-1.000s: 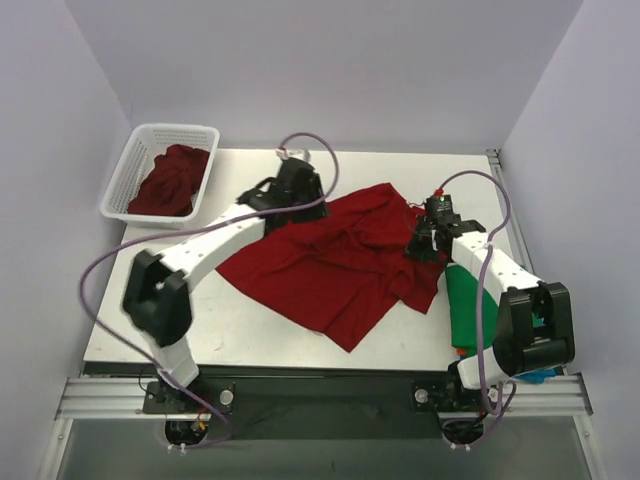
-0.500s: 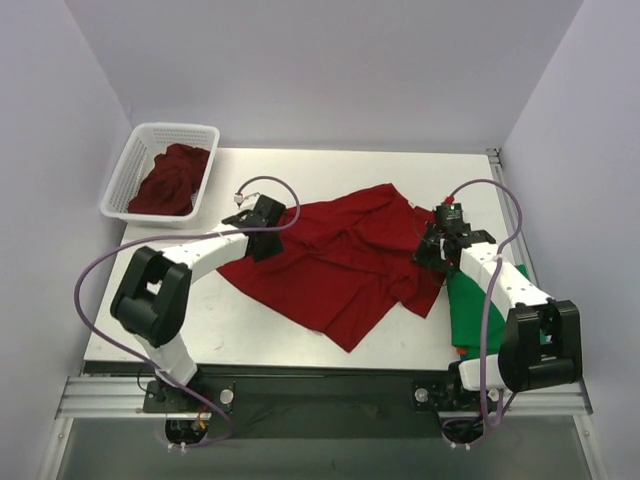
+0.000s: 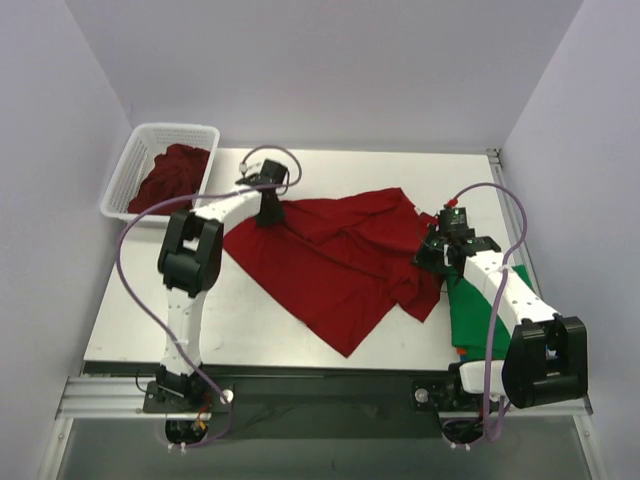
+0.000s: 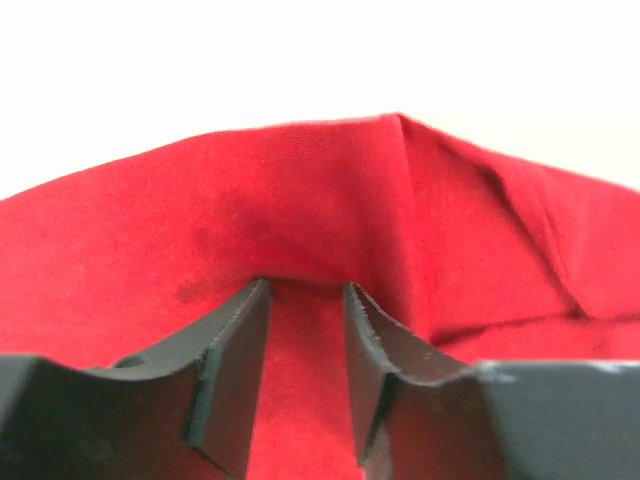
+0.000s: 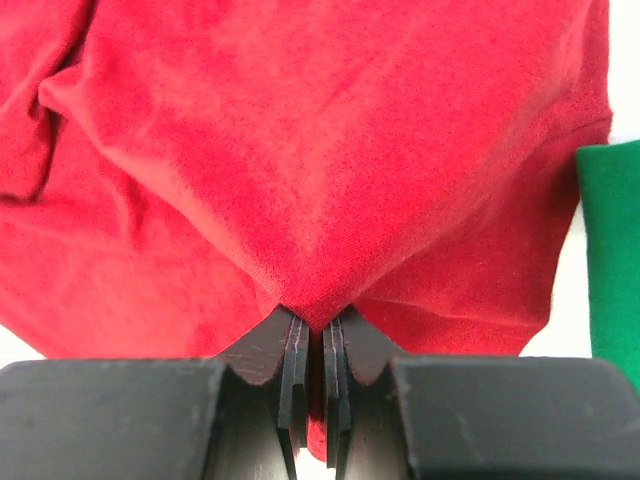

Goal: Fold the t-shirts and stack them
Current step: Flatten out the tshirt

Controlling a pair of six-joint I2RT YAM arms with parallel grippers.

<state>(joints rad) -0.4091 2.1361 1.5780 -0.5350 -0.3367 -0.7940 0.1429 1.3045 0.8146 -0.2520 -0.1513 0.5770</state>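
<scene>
A deep red t-shirt (image 3: 335,265) lies spread and wrinkled across the middle of the table. My left gripper (image 3: 268,203) is at its far left corner. In the left wrist view the gripper (image 4: 305,292) has its jaws open over the red cloth (image 4: 330,200). My right gripper (image 3: 438,250) holds the shirt's right edge. In the right wrist view the gripper (image 5: 322,325) pinches a peak of the red cloth (image 5: 330,150). A folded green t-shirt (image 3: 468,310) lies under my right arm, and it also shows in the right wrist view (image 5: 612,250).
A white lattice basket (image 3: 138,150) at the far left corner holds another crumpled deep red shirt (image 3: 170,178). A sliver of orange cloth (image 3: 461,352) shows under the green shirt. Side walls stand close on both sides.
My left arm moved left and down to the shirt's far left corner. My right gripper kept its hold and shifted slightly right.
</scene>
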